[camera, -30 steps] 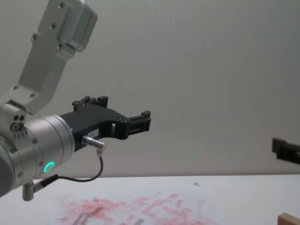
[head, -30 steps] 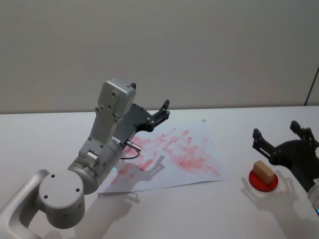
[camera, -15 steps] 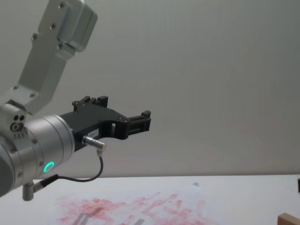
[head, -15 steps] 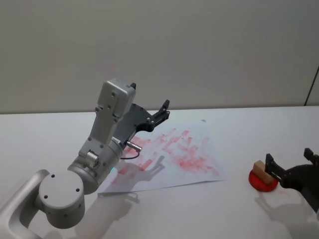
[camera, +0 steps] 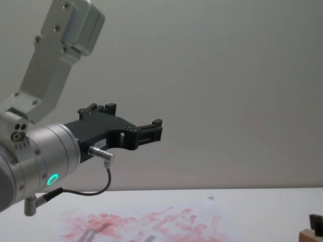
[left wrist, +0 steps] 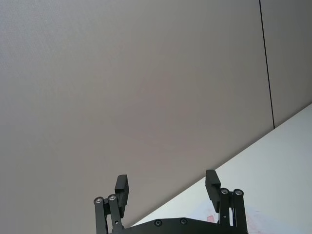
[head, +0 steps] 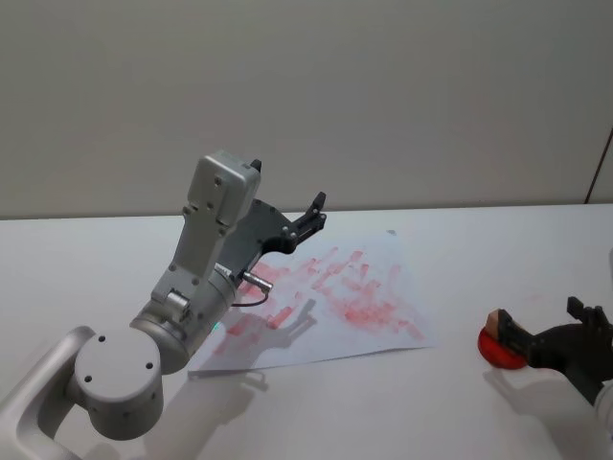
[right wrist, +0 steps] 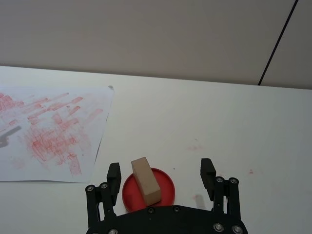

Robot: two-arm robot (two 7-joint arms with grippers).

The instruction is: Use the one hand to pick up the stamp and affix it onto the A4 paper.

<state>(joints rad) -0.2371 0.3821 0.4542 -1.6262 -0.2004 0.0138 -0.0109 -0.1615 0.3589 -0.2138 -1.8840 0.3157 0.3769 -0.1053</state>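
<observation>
Matt wooden stamp (right wrist: 146,181), paper sheet (right wrist: 53,131)

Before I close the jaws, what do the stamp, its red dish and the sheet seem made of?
Stamp: likely bare wood, matte pale tan, squared edges; no grain discernible.
Red dish: probably plastic, uniform colour, smooth round rim; possibly an ink pad.
A4 paper: thin matte paper, lying flat, soaked-in smudged red prints.

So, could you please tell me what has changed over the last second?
The right gripper has come down, open, to straddle the stamp on the red pad without gripping it. The stamp, paper and raised left gripper stayed put.
</observation>
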